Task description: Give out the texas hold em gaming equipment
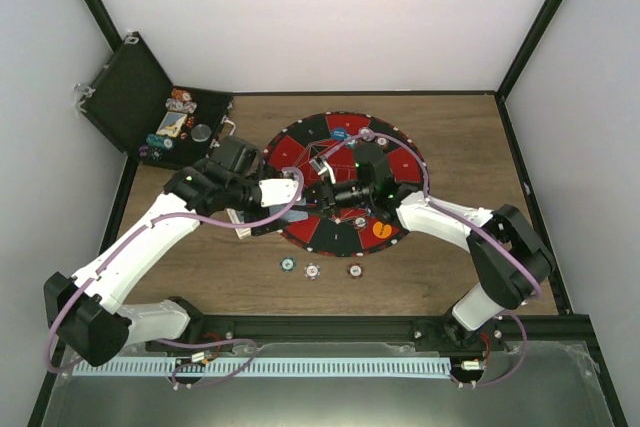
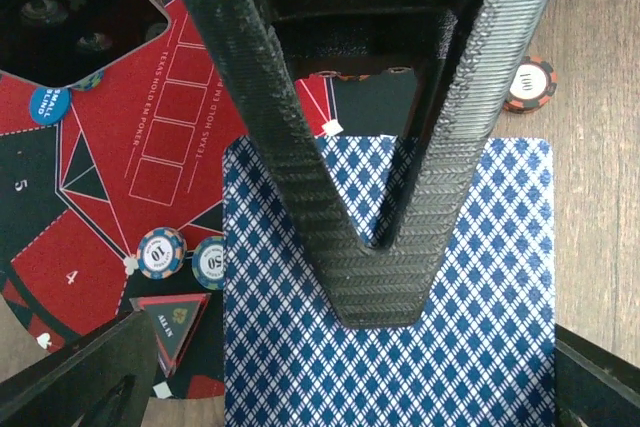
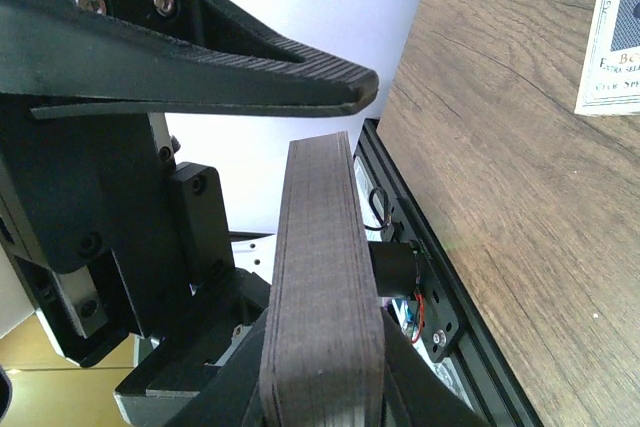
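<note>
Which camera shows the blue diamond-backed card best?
Left wrist: the card fills the lower frame, pattern sharp, though the fingers cover its middle. Top external shows only a pale sliver under the left arm. Right wrist doesn't clearly show it.

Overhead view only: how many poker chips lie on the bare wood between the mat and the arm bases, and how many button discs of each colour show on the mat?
Poker chips: 3
Blue button disc: 1
Orange button disc: 1
Total: 5
</note>
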Controlling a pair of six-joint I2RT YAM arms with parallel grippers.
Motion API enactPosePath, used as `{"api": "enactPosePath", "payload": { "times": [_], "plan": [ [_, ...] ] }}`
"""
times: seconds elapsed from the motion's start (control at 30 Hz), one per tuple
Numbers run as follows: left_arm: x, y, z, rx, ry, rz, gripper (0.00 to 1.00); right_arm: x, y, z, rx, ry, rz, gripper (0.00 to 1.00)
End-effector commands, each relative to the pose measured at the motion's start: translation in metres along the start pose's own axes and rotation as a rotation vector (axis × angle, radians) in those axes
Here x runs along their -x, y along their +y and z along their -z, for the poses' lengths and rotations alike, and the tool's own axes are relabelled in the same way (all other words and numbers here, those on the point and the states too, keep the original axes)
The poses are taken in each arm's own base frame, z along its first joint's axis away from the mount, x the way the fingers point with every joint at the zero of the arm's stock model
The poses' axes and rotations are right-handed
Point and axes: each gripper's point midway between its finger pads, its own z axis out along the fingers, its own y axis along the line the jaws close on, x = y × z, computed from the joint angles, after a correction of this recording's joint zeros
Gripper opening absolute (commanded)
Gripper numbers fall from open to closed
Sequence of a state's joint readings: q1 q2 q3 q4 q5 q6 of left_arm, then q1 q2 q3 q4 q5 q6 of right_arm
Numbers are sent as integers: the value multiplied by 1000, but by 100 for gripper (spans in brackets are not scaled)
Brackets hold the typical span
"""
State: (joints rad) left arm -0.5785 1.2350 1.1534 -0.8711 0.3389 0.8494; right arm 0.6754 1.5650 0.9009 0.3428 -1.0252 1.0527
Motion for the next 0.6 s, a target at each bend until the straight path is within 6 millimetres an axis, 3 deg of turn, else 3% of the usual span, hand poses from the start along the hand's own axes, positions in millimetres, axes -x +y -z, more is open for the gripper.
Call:
{"api": "enactPosePath", "payload": {
  "times": [0.0,0.23,0.57],
  "plan": [
    [7,6,-1,29,-18,-31,92,6,19,-4,42,9,54,2],
    [-3,2,-9,22,9,-20,84,6,13,-10,41,21,38,2],
    [-8,3,-16,21,29,-8,74,3,20,-15,56,27,50,2]
  ]
}}
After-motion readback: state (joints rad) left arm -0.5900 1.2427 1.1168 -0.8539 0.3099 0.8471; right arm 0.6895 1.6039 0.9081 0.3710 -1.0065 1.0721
